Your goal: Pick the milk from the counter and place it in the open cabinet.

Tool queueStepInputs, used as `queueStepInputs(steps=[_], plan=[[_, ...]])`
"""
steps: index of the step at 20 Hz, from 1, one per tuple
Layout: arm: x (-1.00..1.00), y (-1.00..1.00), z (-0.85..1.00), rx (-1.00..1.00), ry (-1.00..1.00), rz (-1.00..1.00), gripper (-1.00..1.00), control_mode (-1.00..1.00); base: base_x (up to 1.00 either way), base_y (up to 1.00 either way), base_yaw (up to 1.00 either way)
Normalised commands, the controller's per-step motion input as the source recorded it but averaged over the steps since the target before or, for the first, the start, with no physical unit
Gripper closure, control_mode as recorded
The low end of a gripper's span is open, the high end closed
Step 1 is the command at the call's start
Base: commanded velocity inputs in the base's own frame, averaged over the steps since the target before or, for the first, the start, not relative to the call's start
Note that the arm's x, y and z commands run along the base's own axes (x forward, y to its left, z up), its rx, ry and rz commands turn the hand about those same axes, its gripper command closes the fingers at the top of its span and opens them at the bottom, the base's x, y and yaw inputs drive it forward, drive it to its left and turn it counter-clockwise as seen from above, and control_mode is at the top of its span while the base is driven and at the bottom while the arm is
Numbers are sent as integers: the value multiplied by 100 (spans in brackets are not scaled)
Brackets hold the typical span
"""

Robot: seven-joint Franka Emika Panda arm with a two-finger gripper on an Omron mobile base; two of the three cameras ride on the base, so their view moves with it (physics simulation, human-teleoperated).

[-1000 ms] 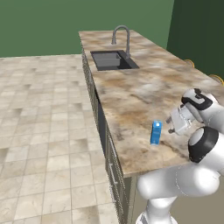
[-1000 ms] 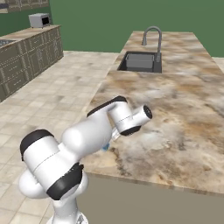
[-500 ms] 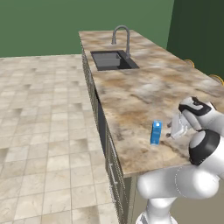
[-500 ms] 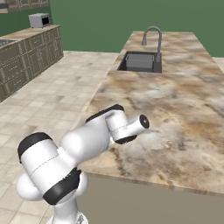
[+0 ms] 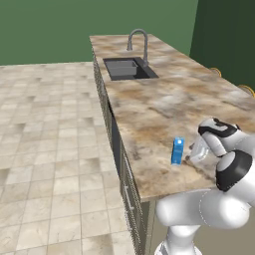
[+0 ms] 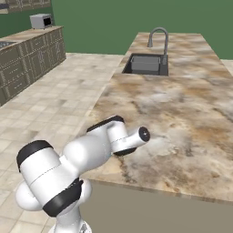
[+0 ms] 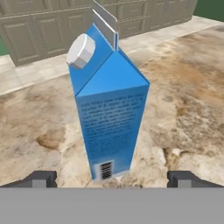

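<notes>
The milk, a blue gable-top carton with a white cap, stands upright on the marbled counter, close in front of my gripper. The gripper is open, its two dark fingertips set wider than the carton on either side of its base, and neither touches it. From the left base view the milk sits near the counter's front edge, with my hand low just to its right. In the right base view my arm covers the carton. The open cabinet is out of view.
A dark sink with a grey faucet lies at the counter's far end. The counter's left edge drops to a tiled floor. Across the room a second counter with cabinets carries a microwave.
My hand has come down from above the counter and moved left to the milk's level. The jaws stayed open and the carton has not moved.
</notes>
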Motion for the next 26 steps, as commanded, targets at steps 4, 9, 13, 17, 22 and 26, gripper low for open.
queueStepInputs(steps=[4, 9, 13, 17, 22, 26], plan=[[13, 0, -7, 0, 0, 0, -100, -100, 0, 0, 0], [25, 0, -6, 0, 0, 0, -100, -100, 0, 0, 0], [16, 0, 0, 0, 0, 0, -100, -100, 0, 0, 0], [4, 0, 0, 0, 0, 0, -100, -100, 0, 0, 0], [0, 4, -1, 0, 0, 1, -100, -100, 0, 0, 0], [0, 18, 0, 1, 0, 6, -100, -100, 0, 0, 0]])
